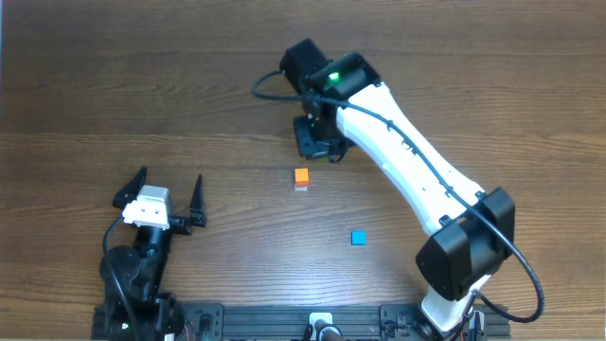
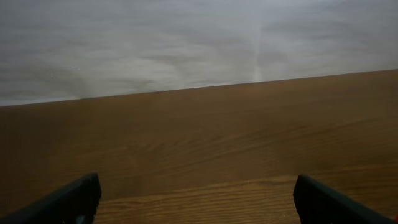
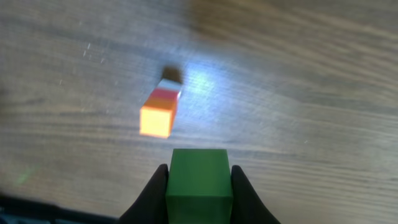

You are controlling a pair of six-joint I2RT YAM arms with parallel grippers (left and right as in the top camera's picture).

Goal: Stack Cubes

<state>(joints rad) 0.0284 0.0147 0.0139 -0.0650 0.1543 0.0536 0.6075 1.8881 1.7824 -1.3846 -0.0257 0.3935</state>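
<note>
One green cube [image 3: 199,186], square in claw [image 3: 199,176]

Green cube [image 3: 199,180] gripped; orange-topped stack [image 1: 301,178] (red, white beneath); blue cube [image 1: 358,238] apart.

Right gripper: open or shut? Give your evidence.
Shut: the right gripper clamps the green cube, a finger pressed on each side.

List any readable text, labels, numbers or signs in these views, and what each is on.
No readable text in any view.
The green cube held by the right end effector: plain faces, no print.
The orange-topped stack and the blue cube: plain faces, no print.
The left end effector and the wooden table: no legible marking.
</note>
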